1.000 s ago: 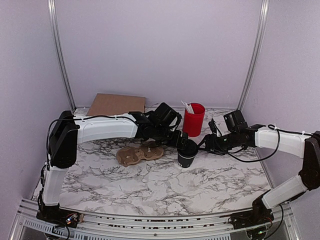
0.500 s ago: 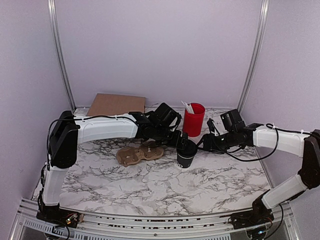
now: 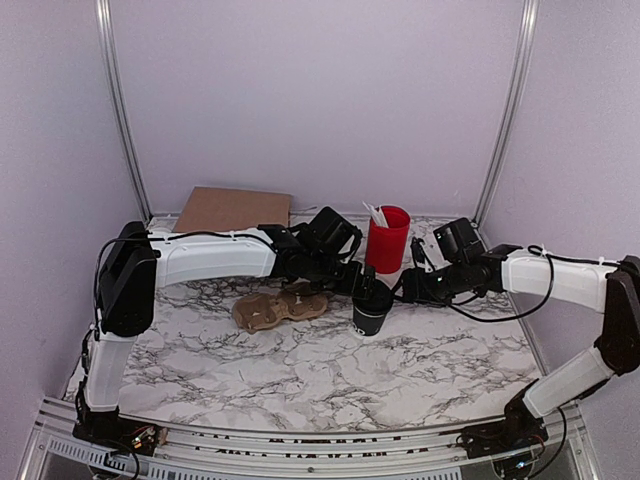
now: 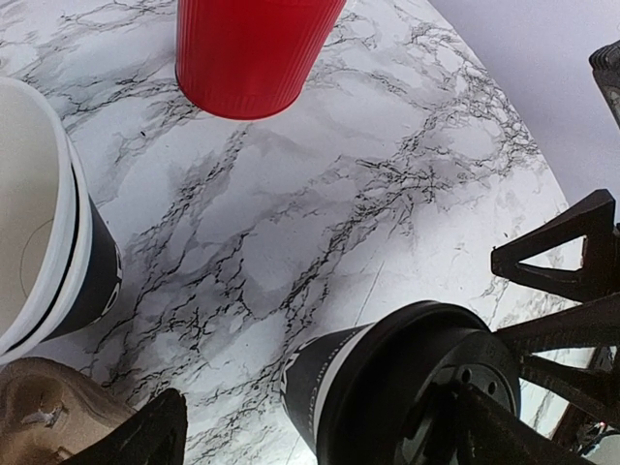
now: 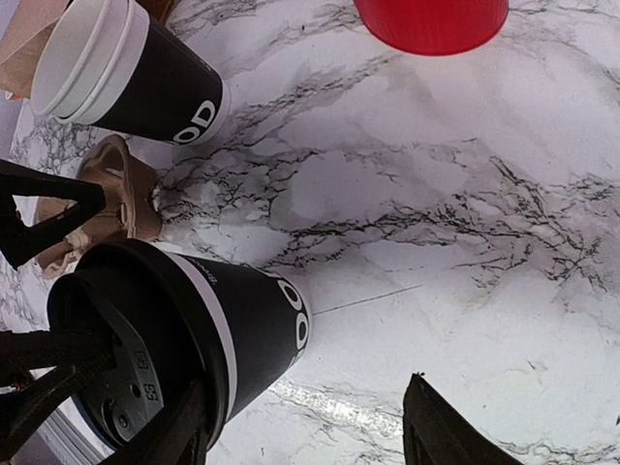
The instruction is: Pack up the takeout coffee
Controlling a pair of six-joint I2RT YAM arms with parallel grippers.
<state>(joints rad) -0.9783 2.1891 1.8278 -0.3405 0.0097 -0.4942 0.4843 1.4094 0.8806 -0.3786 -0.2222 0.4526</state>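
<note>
The takeout coffee [image 3: 372,312], a small black cup with white lettering and a black lid, stands upright on the marble table [image 3: 300,370]. My left gripper [image 3: 360,279] hangs open over it from the left. In the left wrist view the coffee [image 4: 334,383] sits low between the spread fingers of the left gripper [image 4: 320,426], with the right-hand finger [image 4: 504,431] across the lid. My right gripper [image 3: 407,291] is open just to the right of the cup. In the right wrist view of the right gripper [image 5: 305,392], its left finger [image 5: 184,436] overlaps the rim of the coffee [image 5: 242,329].
A red cup [image 3: 388,238] of utensils stands just behind the coffee. A stack of lidless black cups [image 5: 126,68] and a brown pulp carrier [image 3: 275,308] lie to the left. A brown cardboard sheet [image 3: 235,210] leans at the back wall.
My right gripper has edged left, closer to the coffee. The left arm and the cup have hardly moved.
</note>
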